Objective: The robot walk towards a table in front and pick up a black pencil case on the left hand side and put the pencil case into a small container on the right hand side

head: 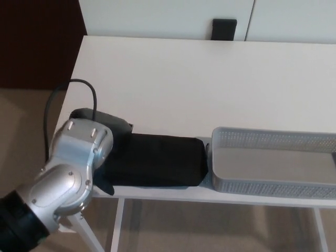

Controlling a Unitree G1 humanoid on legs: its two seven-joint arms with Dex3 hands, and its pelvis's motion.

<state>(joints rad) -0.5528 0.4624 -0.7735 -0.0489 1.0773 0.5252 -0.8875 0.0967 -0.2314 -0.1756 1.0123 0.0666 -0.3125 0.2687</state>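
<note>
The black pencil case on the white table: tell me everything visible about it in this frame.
The black pencil case is a long, soft-looking, matte pouch lying flat along the near edge of the white table. Its right end sits against or just short of the grey mesh tray. Its left end is hidden under the robot's left hand and silver wrist; whether the hand grips it cannot be told. No zip or markings are discernible.

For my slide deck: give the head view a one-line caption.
Left robot hand at the left end of the black pencil case, which lies beside the grey container on the white table.
</note>
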